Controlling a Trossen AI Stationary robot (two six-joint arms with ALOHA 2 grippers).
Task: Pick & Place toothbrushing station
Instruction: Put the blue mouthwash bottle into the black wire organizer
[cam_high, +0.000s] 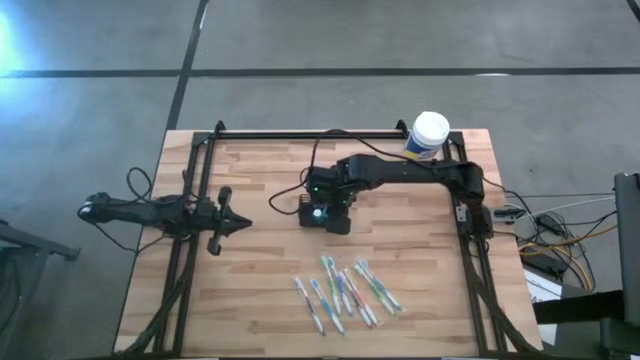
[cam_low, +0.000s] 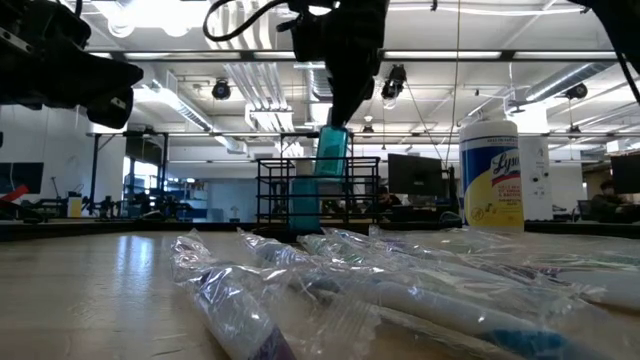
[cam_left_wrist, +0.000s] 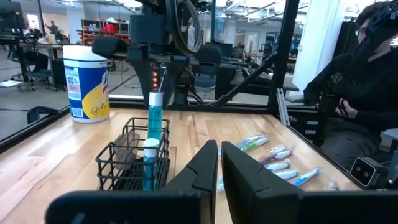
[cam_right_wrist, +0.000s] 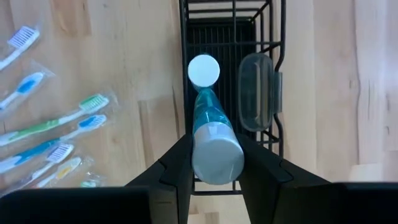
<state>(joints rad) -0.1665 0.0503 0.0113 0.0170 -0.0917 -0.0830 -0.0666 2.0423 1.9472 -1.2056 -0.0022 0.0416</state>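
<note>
The black wire-mesh holder stands on the table's middle; it also shows in the right wrist view and the left wrist view. A teal bottle with a white cap and a clear case stand in it. My right gripper is right above the holder, shut on a second teal tube. My left gripper waits shut and empty at the table's left, pointing at the holder. My right gripper pinches the teal tube between its two fingers, on the tube's sides near its grey upper end. The fingers come from above, pointing down. The tube hangs nearly upright, its lower end at the holder's top rim beside the white cap.
Several wrapped toothbrushes lie in a row near the table's front edge. A white-lidded, yellow-labelled canister stands at the far right corner. Black frame rails run along the left, right and far sides. A person sits beyond the table.
</note>
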